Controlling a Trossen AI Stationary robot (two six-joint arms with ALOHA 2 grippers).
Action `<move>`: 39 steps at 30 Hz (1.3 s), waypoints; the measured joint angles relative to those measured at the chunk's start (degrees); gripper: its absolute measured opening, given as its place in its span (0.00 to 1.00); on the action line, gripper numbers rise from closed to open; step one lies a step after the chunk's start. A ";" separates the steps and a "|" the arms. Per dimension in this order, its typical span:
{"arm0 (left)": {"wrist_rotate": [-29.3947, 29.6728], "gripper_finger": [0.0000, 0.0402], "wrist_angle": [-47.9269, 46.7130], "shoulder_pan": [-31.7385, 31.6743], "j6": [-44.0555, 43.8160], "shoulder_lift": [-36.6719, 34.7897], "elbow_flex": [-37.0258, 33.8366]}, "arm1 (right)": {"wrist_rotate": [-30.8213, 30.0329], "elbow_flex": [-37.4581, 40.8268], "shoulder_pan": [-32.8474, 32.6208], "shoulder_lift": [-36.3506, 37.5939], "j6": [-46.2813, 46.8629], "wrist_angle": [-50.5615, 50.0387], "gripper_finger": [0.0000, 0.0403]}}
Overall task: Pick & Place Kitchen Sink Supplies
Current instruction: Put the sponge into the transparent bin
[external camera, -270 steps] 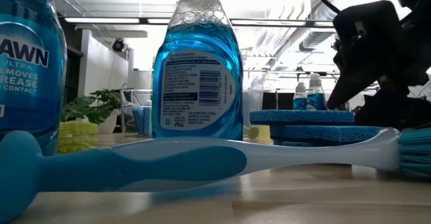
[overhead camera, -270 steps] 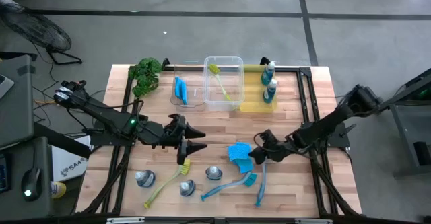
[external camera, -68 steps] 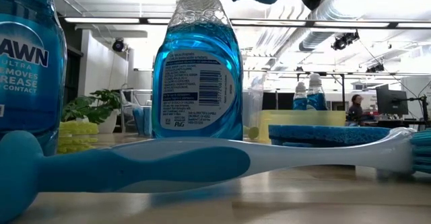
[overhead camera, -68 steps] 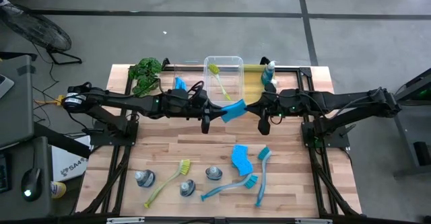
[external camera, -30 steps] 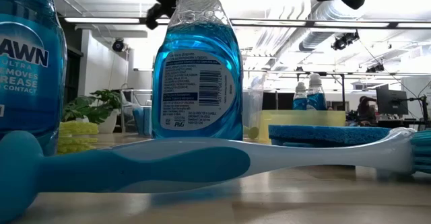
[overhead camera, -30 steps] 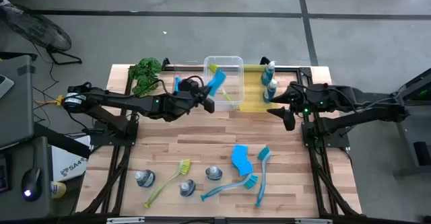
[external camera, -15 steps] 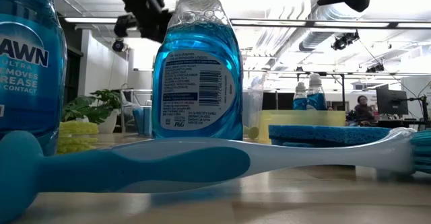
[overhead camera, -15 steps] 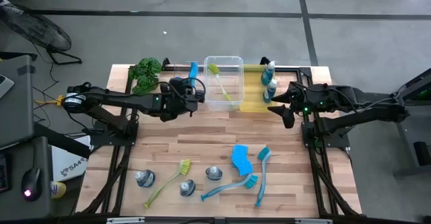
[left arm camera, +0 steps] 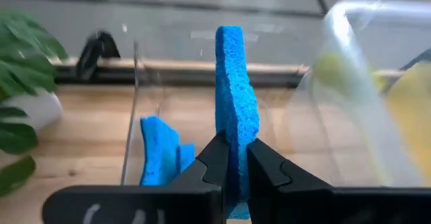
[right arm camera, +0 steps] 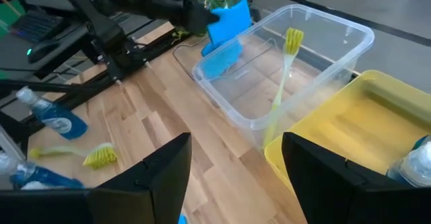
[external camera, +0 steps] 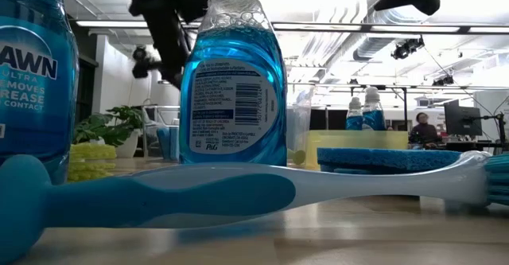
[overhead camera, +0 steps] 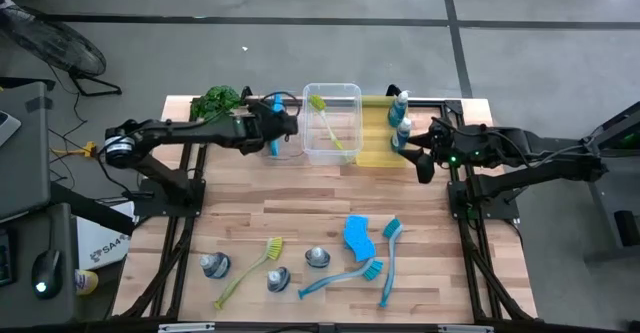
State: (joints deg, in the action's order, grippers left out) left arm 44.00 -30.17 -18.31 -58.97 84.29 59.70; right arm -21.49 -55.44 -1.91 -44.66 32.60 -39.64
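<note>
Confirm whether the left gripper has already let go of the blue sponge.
No: in the left wrist view the left gripper is pinching the blue sponge upright between its fingers.

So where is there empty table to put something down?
The wooden middle of the table is bare, between the clear bin at the back and the blue sponge and brushes in front. The front is crowded, and so is the back row of bins.

I'm working in what looks like a robotics lab or open workshop hall: a butcher-block surface (overhead camera: 300,198) on a black metal frame stands on a bare concrete floor (overhead camera: 300,53). Beyond it I see exposed ceiling ducts (external camera: 382,38), strip lights, and, probably, a person at a monitor (external camera: 461,122) far right.
</note>
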 joint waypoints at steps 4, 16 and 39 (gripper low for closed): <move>-3.24 0.07 0.83 -1.61 -0.06 2.81 0.00 | -0.72 0.00 0.00 0.00 0.18 0.00 0.56; -6.07 0.07 0.43 -1.96 -2.61 6.80 0.00 | -2.08 0.00 0.00 0.00 1.80 -0.19 0.56; -11.26 0.21 -1.70 -1.94 -1.88 6.80 0.00 | 2.37 0.00 0.02 0.00 1.92 -0.46 0.56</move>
State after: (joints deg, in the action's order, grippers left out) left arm 32.74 -31.87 -20.25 -60.85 91.09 59.70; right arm -19.13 -55.44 -1.89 -44.66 34.52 -40.09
